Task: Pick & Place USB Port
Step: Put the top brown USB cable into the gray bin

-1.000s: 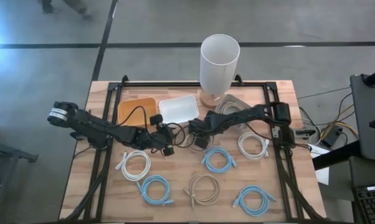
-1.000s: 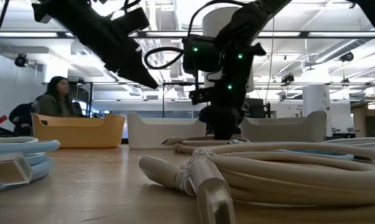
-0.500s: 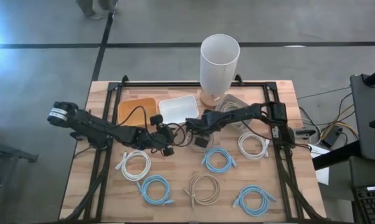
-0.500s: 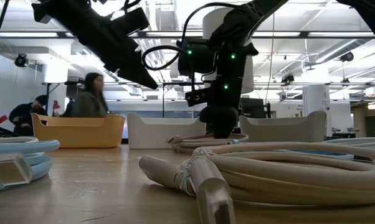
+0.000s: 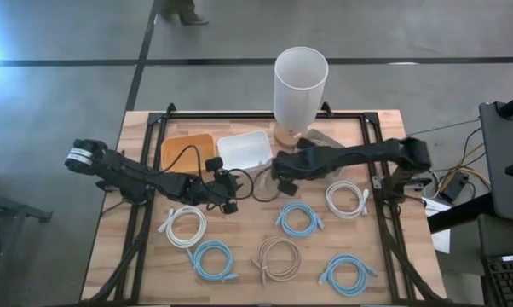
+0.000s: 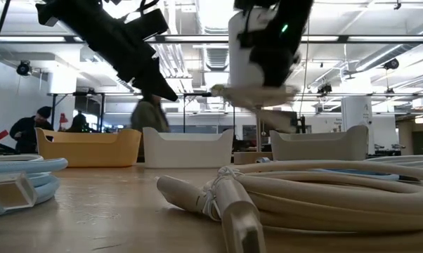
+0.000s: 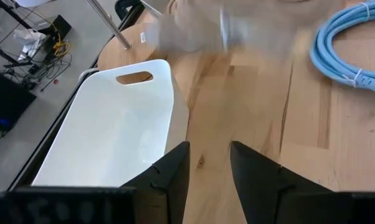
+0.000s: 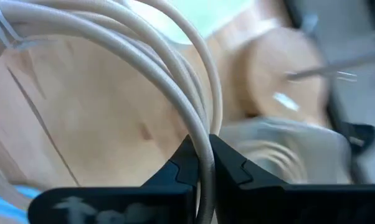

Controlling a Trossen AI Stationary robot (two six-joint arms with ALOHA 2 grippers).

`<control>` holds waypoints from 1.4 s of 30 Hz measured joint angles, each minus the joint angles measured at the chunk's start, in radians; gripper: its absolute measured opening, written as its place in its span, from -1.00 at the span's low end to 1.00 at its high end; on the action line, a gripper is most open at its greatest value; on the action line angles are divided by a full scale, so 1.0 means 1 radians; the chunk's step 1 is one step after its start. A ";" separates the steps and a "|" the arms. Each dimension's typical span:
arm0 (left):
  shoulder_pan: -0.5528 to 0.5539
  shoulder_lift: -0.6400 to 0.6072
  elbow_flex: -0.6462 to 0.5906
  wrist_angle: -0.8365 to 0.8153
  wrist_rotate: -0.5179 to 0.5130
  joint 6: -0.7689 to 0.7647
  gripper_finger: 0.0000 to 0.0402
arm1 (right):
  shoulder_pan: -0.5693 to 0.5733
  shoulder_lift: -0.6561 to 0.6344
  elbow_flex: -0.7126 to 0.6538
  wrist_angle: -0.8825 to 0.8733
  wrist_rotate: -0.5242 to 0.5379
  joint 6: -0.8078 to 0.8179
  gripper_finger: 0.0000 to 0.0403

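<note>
Progress: the pick looks done and the place is still to come. The right tool (image 8: 200, 163) has its fingers pinched tight on a beige cable coil (image 8: 144, 68), lifted clear of the bench (image 5: 239, 264) and hanging just beneath the tool.
Carried item: the coil rides under the right tool (image 5: 282, 167) (blurred in the low view, so its plug end cannot be made out).
Left tool: the left tool (image 7: 209, 163) waits beside the right one, fingers a narrow gap apart and gripping nothing.
White bin: the white bin (image 5: 244, 150) sits just beyond both tools and looks empty in the left wrist view.
Orange bin: the orange bin (image 5: 187, 150) lies beside the white one, farther from the right tool; nothing shows inside.
Clear bin: a clear bin (image 5: 320, 143) by the tall white cylinder (image 5: 300, 85); contents cannot be told.
Left to do: judging by the six coils on the bench, most of the sorting remains.
</note>
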 joint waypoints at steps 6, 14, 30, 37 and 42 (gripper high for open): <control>0.000 0.000 0.000 0.000 0.000 -0.001 -0.34 | 0.018 -0.150 -0.020 -0.162 0.181 0.122 -0.93; 0.000 0.000 0.000 0.001 -0.001 -0.002 -0.34 | -0.015 -0.278 -0.117 -0.269 0.250 0.228 -0.93; 0.001 0.000 0.000 0.007 -0.002 -0.005 -0.34 | -0.163 -0.297 -0.446 -0.247 0.297 0.497 -0.93; 0.000 0.000 0.000 0.006 -0.002 -0.005 -0.34 | -0.168 -0.297 -0.495 -0.220 0.356 0.638 -0.85; 0.000 0.000 0.000 0.006 -0.002 -0.008 -0.34 | -0.167 -0.298 -0.520 -0.201 0.347 0.714 -0.83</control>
